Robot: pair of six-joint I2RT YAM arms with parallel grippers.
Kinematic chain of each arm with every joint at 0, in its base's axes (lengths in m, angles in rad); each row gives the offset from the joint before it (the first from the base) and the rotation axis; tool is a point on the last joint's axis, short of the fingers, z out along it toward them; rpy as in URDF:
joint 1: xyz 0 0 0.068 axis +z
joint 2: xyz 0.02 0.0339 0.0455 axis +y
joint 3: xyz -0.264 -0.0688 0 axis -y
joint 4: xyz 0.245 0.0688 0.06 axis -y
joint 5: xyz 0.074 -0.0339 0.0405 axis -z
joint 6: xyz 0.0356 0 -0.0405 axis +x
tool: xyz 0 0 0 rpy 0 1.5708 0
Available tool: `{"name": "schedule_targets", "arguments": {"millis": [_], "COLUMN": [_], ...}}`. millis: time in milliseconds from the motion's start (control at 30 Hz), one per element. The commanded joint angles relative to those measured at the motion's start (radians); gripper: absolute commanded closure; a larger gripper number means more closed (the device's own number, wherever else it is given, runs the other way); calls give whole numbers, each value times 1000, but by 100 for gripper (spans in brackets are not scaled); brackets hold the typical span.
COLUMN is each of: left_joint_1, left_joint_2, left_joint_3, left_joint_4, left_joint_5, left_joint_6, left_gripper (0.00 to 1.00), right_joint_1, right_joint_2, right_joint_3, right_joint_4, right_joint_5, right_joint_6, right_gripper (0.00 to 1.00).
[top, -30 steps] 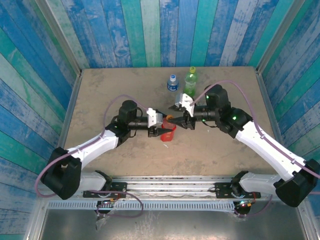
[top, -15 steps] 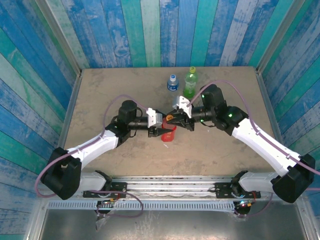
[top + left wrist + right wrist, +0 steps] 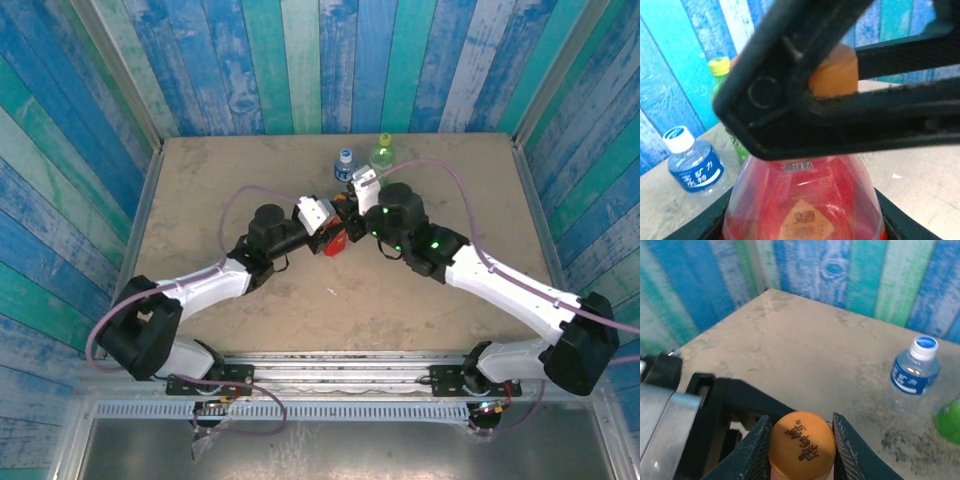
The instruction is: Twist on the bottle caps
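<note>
The red bottle (image 3: 802, 200) with its yellow label mark stands between the lower fingers of my left gripper (image 3: 802, 222), which is shut on its body. On its neck sits the orange cap (image 3: 801, 445), and my right gripper (image 3: 801, 442) is shut on it from the side, one finger (image 3: 756, 452) pressed to each side. In the top view both grippers meet mid-table, left gripper (image 3: 322, 222) and right gripper (image 3: 347, 215) over the red bottle (image 3: 335, 243). The clear bottle (image 3: 914, 374) wears a blue-and-white cap. The green bottle (image 3: 720, 80) wears a light green cap.
The clear bottle (image 3: 345, 163) and the green bottle (image 3: 382, 152) stand side by side near the back wall, just behind the grippers. Striped plank walls close the table on three sides. Bare tabletop (image 3: 220, 180) lies to the left and in front.
Both arms have moved toward the back of the table with the red bottle. My right gripper has come to the bottle's top and closed on the orange cap.
</note>
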Motion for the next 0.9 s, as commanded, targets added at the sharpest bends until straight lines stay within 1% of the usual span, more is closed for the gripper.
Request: {"name": "schedule_targets", "arguments": {"millis": [0,67,133,233,267,333,500,600,733,867], "left_joint_1": [9,13,22,27,35,50,52,52,52,52], "left_joint_2": [0,-14,-24,-44,-56,-80,-105,-112,-130,-142], "left_joint_3": [20,12,16,-4,-13,-18,13,22,23,24], "left_joint_4": [141,115,63,18,8,-23,-162,-188,-198,-210], "left_joint_5": [-126,-93,-14,103,165,288,571,675,745,759], "left_joint_6": [-30,-18,12,54,63,86,183,195,211,215], "left_gripper": [51,50,48,47,47,47,47,48,48,48], "right_joint_1": [-32,-70,-123,-210,-242,-263,-280,-284,-284,-284], "right_joint_2": [-1,-23,-49,-118,-143,-187,-244,-238,-203,-169], "right_joint_3": [-22,-24,-35,-76,-88,-100,-81,-52,-20,-14], "right_joint_4": [-25,1,9,36,37,12,-134,-199,-243,-244], "right_joint_5": [224,61,-133,-443,-540,-667,-839,-918,-1010,-1092], "right_joint_6": [63,-49,-147,-233,-271,-345,-474,-504,-515,-523], "right_gripper": [93,78,66,52,48,42,43,43,44,47]}}
